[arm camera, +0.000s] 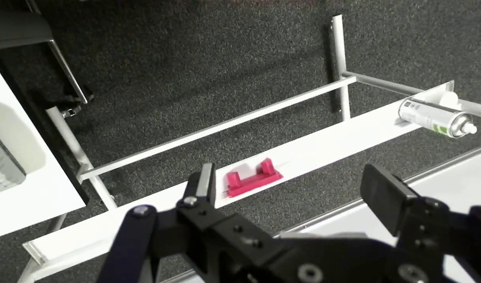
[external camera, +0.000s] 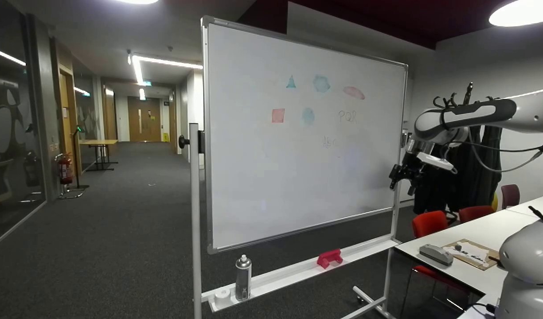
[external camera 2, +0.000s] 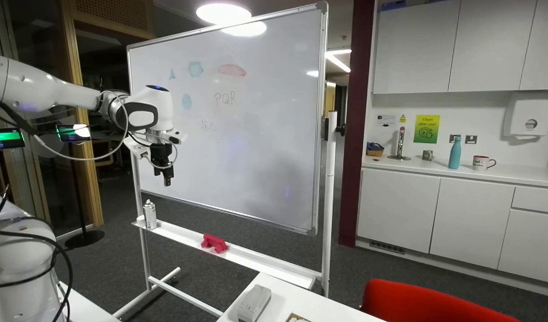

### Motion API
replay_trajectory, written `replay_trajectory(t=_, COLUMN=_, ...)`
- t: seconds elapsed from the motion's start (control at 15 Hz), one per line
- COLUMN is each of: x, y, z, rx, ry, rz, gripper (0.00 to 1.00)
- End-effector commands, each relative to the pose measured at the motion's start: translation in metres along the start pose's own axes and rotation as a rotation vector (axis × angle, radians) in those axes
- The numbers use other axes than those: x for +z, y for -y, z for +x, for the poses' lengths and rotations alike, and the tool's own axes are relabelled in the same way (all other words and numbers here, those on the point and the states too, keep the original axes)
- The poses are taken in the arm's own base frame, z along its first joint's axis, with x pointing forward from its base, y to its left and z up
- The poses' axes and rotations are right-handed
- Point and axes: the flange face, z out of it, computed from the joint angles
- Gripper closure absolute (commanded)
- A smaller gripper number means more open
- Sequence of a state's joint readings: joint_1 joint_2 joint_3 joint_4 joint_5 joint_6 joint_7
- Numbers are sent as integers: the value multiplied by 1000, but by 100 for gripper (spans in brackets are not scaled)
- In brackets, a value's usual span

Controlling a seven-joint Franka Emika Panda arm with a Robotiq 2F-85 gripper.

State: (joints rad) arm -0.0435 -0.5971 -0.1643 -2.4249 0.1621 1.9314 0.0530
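Note:
My gripper [arm camera: 289, 177] is open with nothing between its fingers. In both exterior views it hangs in the air in front of the whiteboard [external camera: 275, 186] [external camera 2: 256, 165], fingers pointing down [external camera: 402, 188] [external camera 2: 164, 178]. The board carries faint blue and red shapes and the letters PQR and ABC. Below the gripper, a red bracket-like piece [arm camera: 254, 181] with two blocks lies on the white ledge [arm camera: 322, 145] of the stand; it also shows in both exterior views [external camera: 330, 258] [external camera 2: 214, 243]. A spray can [arm camera: 432, 116] stands at the ledge's end, also in both exterior views [external camera: 243, 279] [external camera 2: 150, 214].
A small white round item [external camera: 222, 297] sits beside the can. A white table [arm camera: 28, 204] adjoins the stand and bears a grey box-like item [external camera: 436, 254] and a brown board with paper [external camera: 484, 261]. Red chairs [external camera: 431, 223] stand by it. A kitchen counter [external camera 2: 412, 165] is farther off.

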Motion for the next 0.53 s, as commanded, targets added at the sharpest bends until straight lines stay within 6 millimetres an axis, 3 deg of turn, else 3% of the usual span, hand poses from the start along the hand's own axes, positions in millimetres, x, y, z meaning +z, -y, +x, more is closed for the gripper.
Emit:
replay_trajectory(t=0.0, x=2, y=-21, z=8, rx=18, ry=1, rz=-72, gripper=0)
replay_trajectory(t=0.47, x=0, y=-132, z=35, rx=67, ry=24, rz=-232, gripper=0)
